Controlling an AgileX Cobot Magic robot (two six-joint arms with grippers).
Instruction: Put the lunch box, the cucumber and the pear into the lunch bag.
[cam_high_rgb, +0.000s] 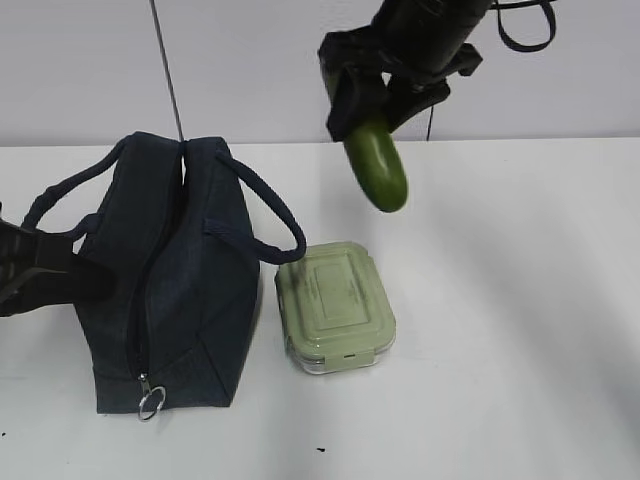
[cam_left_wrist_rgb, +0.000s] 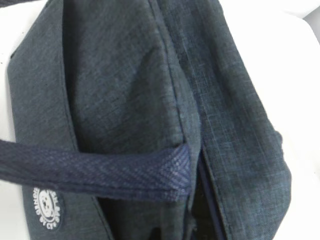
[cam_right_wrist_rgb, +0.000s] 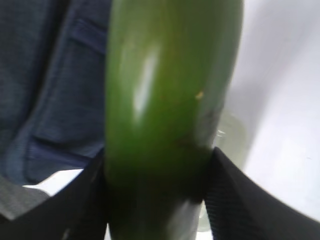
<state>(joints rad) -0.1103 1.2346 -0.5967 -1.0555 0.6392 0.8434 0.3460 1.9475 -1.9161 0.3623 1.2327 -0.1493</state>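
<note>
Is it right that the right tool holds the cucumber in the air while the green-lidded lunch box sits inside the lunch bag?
Not quite. The lunch box sits on the table beside the lunch bag, not inside it, as the exterior view shows. The right tool does hold the cucumber in the air.

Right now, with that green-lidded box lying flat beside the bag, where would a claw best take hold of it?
Probably from above, across the short sides of the lunch box. It lies flat, lid up, and the lunch bag crowds its left side.
</note>
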